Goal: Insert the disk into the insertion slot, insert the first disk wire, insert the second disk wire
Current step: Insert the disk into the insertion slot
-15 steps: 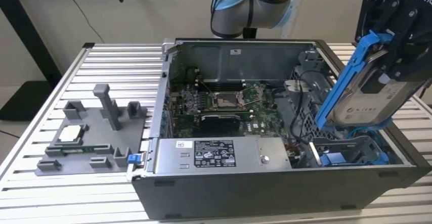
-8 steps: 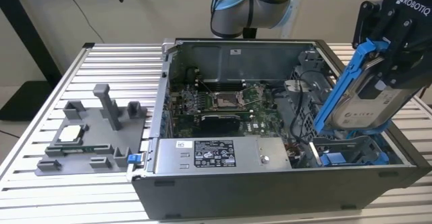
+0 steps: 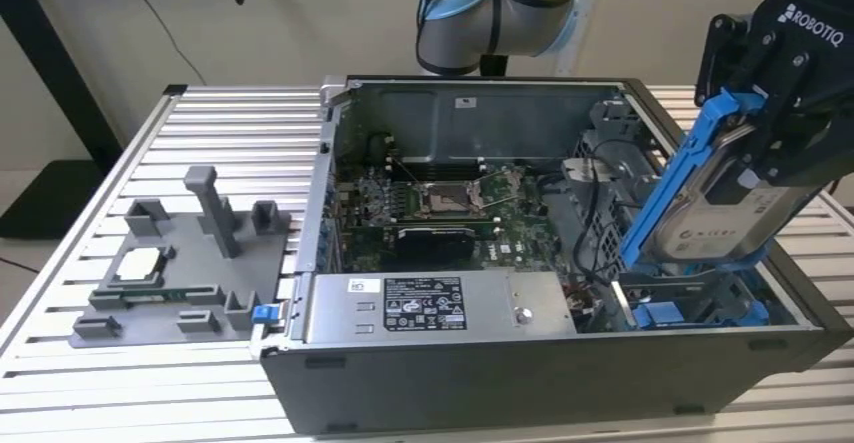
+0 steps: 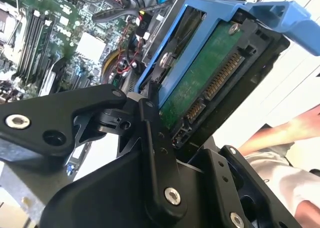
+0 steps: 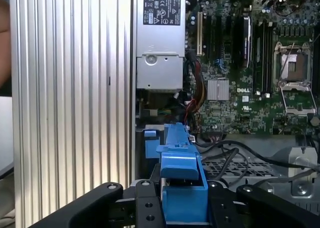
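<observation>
1. End effector (image 3: 771,133): black, two-fingered, on the robot arm (image 3: 501,8). It hangs over the end of the computer case nearest the table edge on the exterior view's right. Its fingers (image 5: 145,200) are closed on the disk's blue carrier, one on each long side; in the second wrist view the grip (image 4: 205,83) straddles the board side.
2. The disk (image 3: 727,213): silver-grey, white label outward, in a bright blue frame. It is held tilted, upper end between the fingers, lower end sloping down into the case. The green circuit board and connector (image 4: 210,73) face the second wrist camera; the frame's edge (image 5: 182,168) shows end-on in the first wrist view.
3. The insertion slot (image 3: 687,308): grey metal bay with blue tabs, directly under the disk's lower end. I cannot tell whether the disk has entered it.
4. Computer case (image 3: 534,373): open, on the slatted table (image 3: 80,363).
5. Motherboard (image 3: 441,203): inside the case.
6. Power-supply box (image 3: 427,308): along the case's near wall.
7. Grey fixture (image 3: 187,263): beside the case, toward the opposite table edge.
</observation>
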You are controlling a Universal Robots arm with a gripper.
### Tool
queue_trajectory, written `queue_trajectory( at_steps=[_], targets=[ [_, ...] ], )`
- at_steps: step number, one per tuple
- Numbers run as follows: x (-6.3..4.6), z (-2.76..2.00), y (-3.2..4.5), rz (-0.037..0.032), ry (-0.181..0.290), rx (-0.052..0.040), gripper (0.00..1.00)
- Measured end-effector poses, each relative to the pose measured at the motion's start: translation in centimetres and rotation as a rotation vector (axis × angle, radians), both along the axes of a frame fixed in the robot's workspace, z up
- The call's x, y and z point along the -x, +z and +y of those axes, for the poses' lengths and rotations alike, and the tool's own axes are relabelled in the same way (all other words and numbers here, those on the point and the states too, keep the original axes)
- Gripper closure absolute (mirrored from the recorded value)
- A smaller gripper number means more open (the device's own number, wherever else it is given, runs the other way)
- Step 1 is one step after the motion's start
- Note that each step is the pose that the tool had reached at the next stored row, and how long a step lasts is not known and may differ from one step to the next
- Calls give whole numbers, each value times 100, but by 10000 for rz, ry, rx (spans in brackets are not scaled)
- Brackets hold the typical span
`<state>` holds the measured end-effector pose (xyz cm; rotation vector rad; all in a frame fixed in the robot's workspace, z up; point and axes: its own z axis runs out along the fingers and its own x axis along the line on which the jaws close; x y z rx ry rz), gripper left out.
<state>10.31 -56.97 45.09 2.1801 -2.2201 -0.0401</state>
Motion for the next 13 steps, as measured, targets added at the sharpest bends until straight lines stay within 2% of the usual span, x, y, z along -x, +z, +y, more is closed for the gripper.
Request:
queue_trajectory(
  at_steps=[13],
  targets=[
    [-49,-1,-97,0,0,-11,100]
  ],
)
